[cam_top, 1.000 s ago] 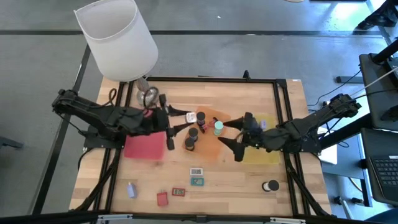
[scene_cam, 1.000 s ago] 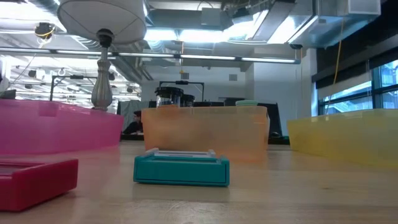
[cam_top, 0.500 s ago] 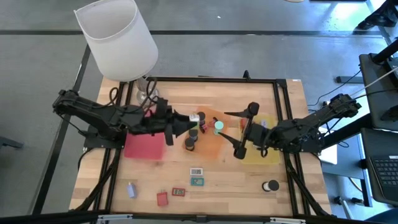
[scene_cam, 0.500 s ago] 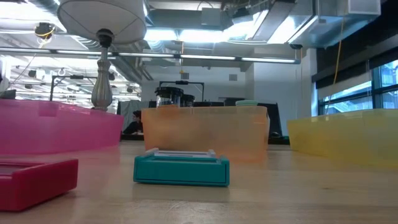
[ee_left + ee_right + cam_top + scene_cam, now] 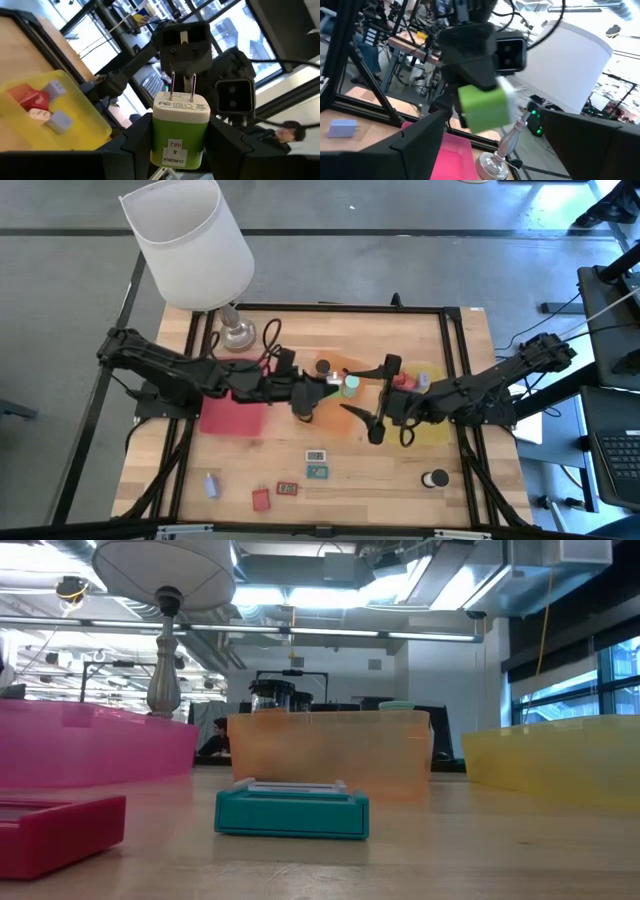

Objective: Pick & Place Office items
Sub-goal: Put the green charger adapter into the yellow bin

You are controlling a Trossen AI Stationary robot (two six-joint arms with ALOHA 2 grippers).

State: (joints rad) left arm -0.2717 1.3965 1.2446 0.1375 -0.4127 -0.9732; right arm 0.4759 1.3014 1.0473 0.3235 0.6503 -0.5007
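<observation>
**Midway over the orange tray: green-and-white charger in the left jaws**

Centrally in the left wrist view, a green-and-white plug-in charger (image 5: 180,131) sits pinched between the left gripper (image 5: 180,150)'s two dark fingers, prongs pointing away from the wrist. Jaws partly open, tight on its sides. From above, the same charger (image 5: 328,383) shows as a small pale spot just left of centre, over the orange tray (image 5: 352,420).

Right gripper (image 5: 372,395) faces it from the right, jaws spread wide, nothing between them; the charger (image 5: 484,107) shows green in its wrist view, near but apart.

On the orange tray: a teal round item (image 5: 351,386) just right of the charger, black round bottles (image 5: 306,410) to its left. Yellow tray (image 5: 430,430) right of centre holds a red block (image 5: 402,381) and lavender pieces; these also show at the left of the left wrist view. Pink tray (image 5: 232,417) left of centre, under the left arm.

Lower part of the surface (image 5: 380,480): small flat rectangles (image 5: 316,464), a red block (image 5: 261,499), a lavender block (image 5: 211,484) at lower left, a black roll (image 5: 436,478) at lower right.

White-shaded lamp (image 5: 187,240) stands upper left.

Low view: teal rectangle (image 5: 292,810) lying flat in front of the orange tray.
</observation>
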